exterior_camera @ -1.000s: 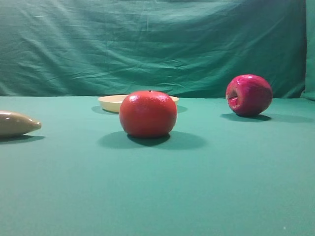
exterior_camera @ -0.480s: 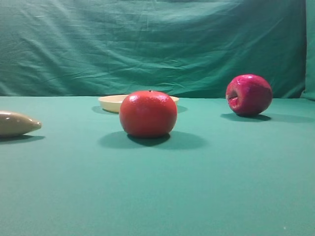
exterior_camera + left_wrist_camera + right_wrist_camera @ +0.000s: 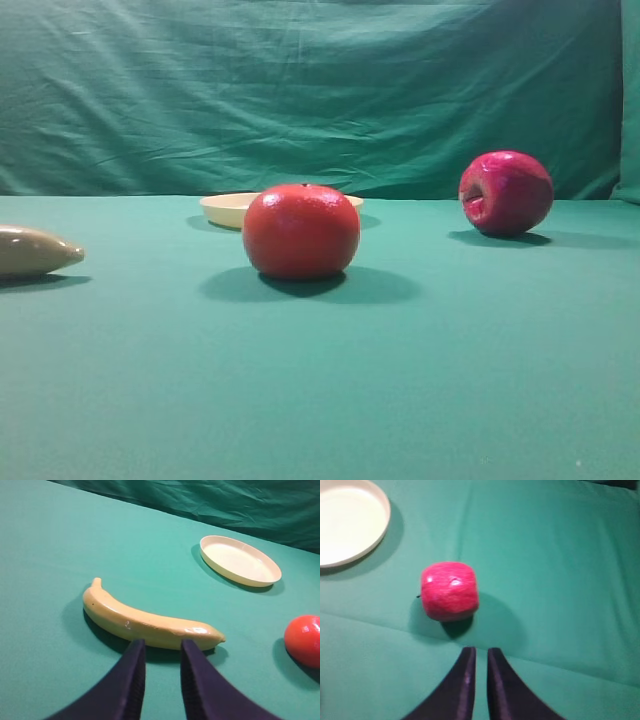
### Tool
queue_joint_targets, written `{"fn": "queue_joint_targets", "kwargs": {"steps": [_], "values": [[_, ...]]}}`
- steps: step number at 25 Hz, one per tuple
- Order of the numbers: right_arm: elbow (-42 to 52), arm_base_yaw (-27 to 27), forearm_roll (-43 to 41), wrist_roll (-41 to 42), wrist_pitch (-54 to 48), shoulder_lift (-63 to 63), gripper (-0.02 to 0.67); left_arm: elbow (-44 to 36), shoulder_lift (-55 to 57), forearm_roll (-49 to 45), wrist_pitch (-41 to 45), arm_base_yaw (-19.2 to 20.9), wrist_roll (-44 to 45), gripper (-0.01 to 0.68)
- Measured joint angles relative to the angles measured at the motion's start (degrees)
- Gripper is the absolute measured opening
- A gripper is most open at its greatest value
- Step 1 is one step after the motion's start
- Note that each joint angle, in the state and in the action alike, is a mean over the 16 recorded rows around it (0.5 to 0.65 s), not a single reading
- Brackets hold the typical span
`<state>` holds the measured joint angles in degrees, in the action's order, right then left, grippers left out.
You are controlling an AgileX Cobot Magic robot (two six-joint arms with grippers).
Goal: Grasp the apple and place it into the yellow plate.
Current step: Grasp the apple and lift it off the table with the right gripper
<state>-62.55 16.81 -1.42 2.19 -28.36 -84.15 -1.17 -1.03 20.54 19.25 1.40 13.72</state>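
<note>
Your left pincer (image 3: 160,652) hangs over the desk (image 3: 320,400) with its tips slightly apart, gripping nothing, just short of the banana (image 3: 145,620), which the exterior view cuts off at the left edge. The tomato (image 3: 300,231) hides part of the plate (image 3: 225,208) behind it. The apple (image 3: 449,591) lies on its side toward the far right edge, well apart from the plate. Your right pincer (image 3: 481,660) sits just short of it, tips nearly together, empty.

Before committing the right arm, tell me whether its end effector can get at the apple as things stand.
Probably yes. In the right wrist view the apple lies on bare cloth just ahead of the right end effector, nothing between them. Its fingers are nearly together and would need to open first.
</note>
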Motion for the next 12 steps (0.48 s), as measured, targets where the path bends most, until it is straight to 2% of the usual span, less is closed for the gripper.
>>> {"fn": "queue_joint_targets", "kwargs": {"steps": [9,12], "values": [[-5.46,1.44,0.10,-1.05,-0.64,-9.72,0.506,0.00,0.00,0.00,0.00,0.00,0.00,0.157],[-6.16,1.14,0.10,-2.24,-0.44,-12.56,0.596,0.00,0.00,0.00,0.00,0.00,0.00,0.157]]}}
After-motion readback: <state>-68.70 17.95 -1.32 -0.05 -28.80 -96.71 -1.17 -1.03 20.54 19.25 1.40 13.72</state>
